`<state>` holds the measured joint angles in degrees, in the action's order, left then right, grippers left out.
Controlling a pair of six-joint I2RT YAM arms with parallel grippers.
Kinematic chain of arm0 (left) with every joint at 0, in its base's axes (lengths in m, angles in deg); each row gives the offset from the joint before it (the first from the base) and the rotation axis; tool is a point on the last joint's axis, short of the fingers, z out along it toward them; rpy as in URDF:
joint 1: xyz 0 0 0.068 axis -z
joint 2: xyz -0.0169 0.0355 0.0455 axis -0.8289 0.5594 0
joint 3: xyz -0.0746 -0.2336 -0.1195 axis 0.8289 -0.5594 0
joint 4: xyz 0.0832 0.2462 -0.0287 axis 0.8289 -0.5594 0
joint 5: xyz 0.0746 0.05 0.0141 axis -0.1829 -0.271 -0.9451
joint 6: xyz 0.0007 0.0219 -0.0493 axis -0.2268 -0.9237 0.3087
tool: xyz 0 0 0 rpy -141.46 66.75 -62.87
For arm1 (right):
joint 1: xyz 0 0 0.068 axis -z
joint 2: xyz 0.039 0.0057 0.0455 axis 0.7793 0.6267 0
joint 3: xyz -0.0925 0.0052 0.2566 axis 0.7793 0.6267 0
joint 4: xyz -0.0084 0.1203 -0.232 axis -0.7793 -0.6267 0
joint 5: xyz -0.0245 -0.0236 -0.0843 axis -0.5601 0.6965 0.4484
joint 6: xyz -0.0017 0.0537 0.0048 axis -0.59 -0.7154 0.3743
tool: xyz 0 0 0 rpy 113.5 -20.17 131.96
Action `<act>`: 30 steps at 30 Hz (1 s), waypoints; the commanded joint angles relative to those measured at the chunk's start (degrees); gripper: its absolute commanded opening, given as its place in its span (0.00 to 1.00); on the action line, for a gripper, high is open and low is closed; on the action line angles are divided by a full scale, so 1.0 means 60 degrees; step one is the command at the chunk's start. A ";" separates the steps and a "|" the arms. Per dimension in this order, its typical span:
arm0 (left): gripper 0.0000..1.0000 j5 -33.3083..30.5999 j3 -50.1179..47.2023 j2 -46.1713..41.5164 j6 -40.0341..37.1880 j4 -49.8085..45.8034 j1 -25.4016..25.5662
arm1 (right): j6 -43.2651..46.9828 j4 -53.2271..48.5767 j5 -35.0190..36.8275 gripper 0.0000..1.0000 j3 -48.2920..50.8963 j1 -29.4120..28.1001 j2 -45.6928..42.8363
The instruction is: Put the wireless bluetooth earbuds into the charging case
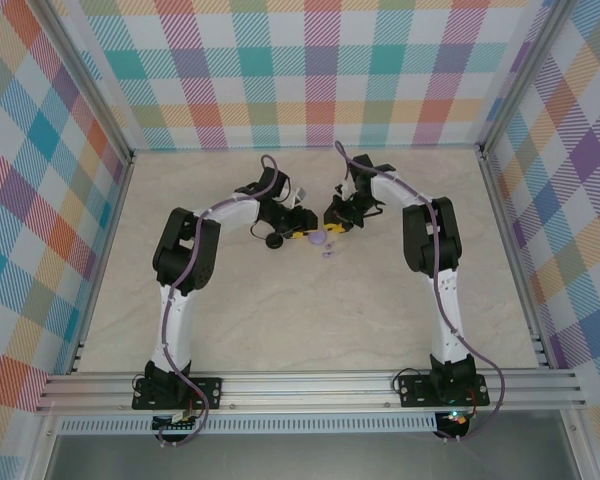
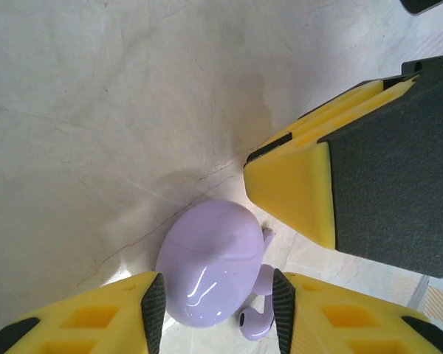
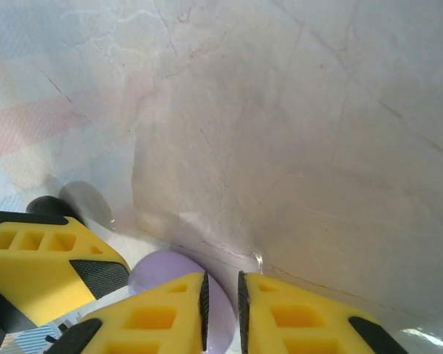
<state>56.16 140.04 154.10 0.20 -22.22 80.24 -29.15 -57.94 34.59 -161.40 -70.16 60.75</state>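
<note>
The pale lavender charging case [image 2: 207, 258] lies on the marble tabletop with its lid down. My left gripper [image 2: 218, 284] is part open over it, its black pads [image 2: 153, 313] on either side. Lavender earbuds [image 2: 255, 323] lie on the table between the case and the left gripper's right pad. From above, the case [image 1: 318, 238] sits where both arms meet, with a small lavender earbud [image 1: 328, 250] just in front of it. My right gripper [image 3: 221, 287] hovers right over the case [image 3: 159, 267], jaws a narrow slit apart with nothing between them. One of its yellow fingers [image 2: 310, 192] shows close beside the case.
A black round piece [image 1: 274, 241] lies on the table [image 1: 300, 330] just left of the left gripper [image 1: 302, 236]. Checked walls close in the back and sides, and a metal rail [image 1: 310, 385] runs along the near edge. The right gripper [image 1: 337, 222] is nearly touching the left one.
</note>
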 commanded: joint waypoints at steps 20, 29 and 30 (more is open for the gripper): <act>0.43 0.0860 0.1450 0.0729 -0.1381 -0.1420 -0.0468 | -0.0010 0.0553 -0.1065 0.22 0.1517 0.0057 -0.1049; 0.43 0.1060 0.1329 0.0774 -0.1601 -0.1563 -0.0439 | -0.0028 0.0670 -0.0943 0.22 0.1717 0.0035 -0.1366; 0.43 0.1110 0.1305 0.0773 -0.1619 -0.1570 -0.0438 | -0.0011 0.0658 -0.0978 0.22 0.1717 0.0040 -0.1385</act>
<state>60.60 147.67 158.78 -7.87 -30.04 77.48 -29.11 -54.31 29.80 -151.43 -69.94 55.48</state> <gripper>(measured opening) 0.429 0.218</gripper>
